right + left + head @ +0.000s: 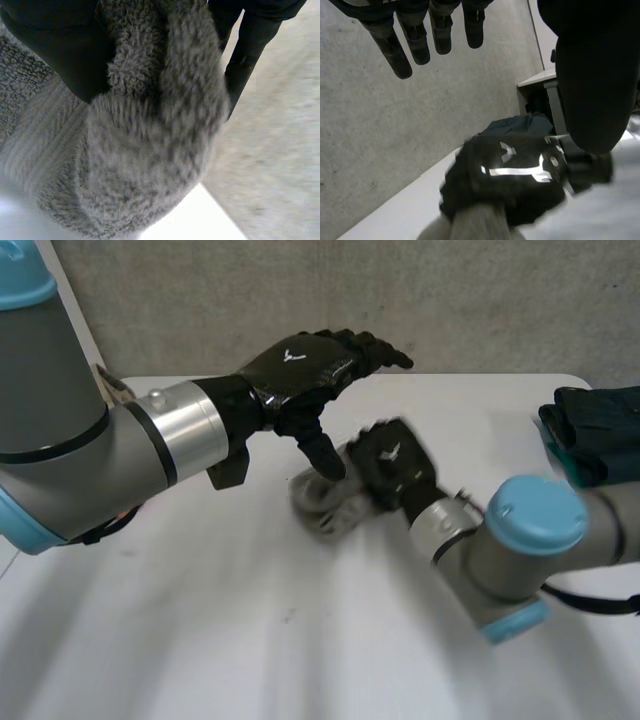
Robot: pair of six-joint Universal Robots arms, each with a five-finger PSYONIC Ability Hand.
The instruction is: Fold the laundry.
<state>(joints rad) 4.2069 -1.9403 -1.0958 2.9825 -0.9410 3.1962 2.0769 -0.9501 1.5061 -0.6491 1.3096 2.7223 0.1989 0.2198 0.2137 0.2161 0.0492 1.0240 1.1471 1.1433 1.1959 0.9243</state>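
Right hand [392,465] clenched on bunched grey towel [322,505], left hand [300,365] spread above it, empty: a one-handed lift may let the wad slip or unroll crookedly.

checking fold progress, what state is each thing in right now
grey terry cloth: bunched up, not folded flat, gripped at the middle of the white table
right hand: shut on the grey terry cloth, fingers curled round it
left hand: open, fingers straight, holding nothing, raised above the table
dark cloth pile: heaped at the table's right side, touched by neither hand
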